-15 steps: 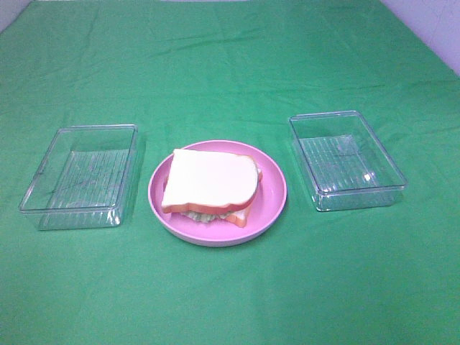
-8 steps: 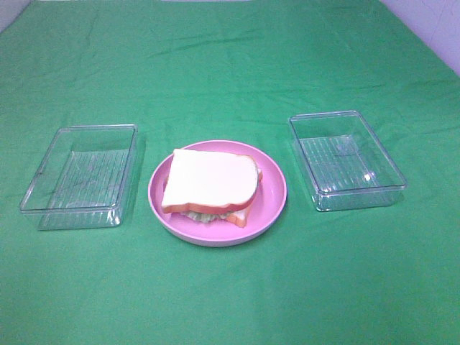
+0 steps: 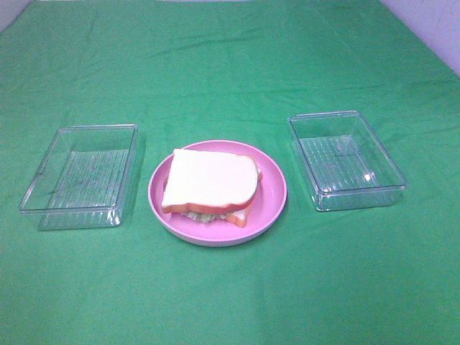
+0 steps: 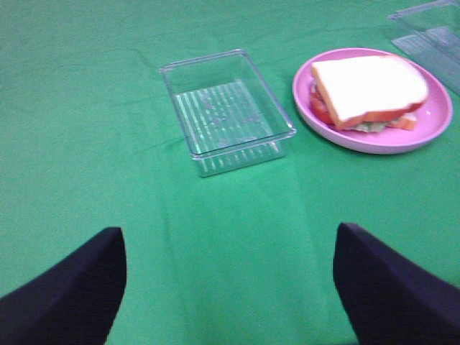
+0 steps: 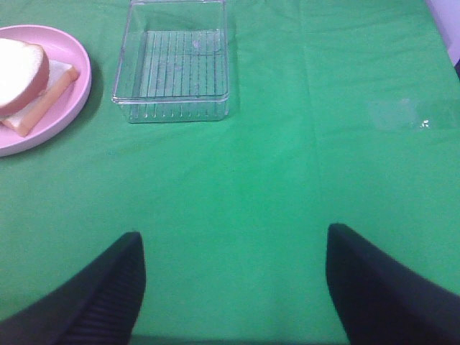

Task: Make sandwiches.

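While both arms sit outside the high view, we see the sandwich [image 3: 210, 185] stacked on the pink plate [image 3: 273, 194], flanked by two clear trays. Left claw [image 4: 226, 287]: wide open, empty, parked clear. Right claw [image 5: 233, 284]: same, job looks done.

No legible text, label, brand, number or sign appears on any item or surface in any of the views.
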{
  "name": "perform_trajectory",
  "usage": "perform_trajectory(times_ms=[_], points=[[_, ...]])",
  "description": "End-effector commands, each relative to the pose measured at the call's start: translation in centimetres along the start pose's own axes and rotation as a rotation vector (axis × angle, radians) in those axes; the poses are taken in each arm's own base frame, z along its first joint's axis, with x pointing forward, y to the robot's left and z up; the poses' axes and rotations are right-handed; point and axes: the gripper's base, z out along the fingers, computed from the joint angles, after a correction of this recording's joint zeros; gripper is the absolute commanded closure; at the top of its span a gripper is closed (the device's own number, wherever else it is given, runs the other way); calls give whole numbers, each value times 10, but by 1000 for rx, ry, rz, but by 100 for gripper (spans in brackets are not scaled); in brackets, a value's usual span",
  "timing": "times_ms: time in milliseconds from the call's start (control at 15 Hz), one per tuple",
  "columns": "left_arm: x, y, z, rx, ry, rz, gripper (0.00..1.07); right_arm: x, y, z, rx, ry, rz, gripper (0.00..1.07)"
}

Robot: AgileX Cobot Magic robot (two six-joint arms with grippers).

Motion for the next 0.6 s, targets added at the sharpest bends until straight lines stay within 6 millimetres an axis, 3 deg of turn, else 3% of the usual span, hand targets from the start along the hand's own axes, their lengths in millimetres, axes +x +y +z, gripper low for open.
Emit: perform_trajectory(times_ms=[67, 333, 600], points=[[1, -1, -1, -75, -28, -37, 31, 0, 1, 0, -1, -20, -4, 40], [0, -2, -1, -182, -33, -87, 31, 1, 1, -1, -60, -25, -43, 40], [0, -2, -1, -182, -33, -87, 31, 1, 2, -2, -59, -31, -43, 40]])
